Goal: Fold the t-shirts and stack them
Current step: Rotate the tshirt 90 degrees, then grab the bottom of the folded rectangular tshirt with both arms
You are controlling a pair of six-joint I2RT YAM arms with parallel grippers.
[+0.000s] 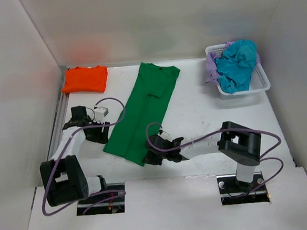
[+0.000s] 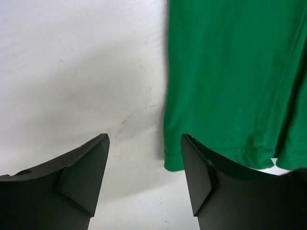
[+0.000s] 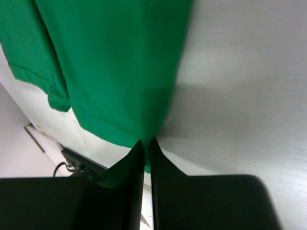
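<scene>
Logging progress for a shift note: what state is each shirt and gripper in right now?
orange t-shirt: folded flat
green t-shirt: laid out, folded lengthwise
teal t-shirt: crumpled in basket
lavender t-shirt: crumpled in basket
left gripper: open, empty
right gripper: shut on green t-shirt hem

No legible text, labels or markings anywhere.

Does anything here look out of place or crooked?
The green shirt lies slanted across the table, not square like the folded orange shirt. The teal shirt and lavender shirt sit crumpled in the basket. Nothing looks damaged.
</scene>
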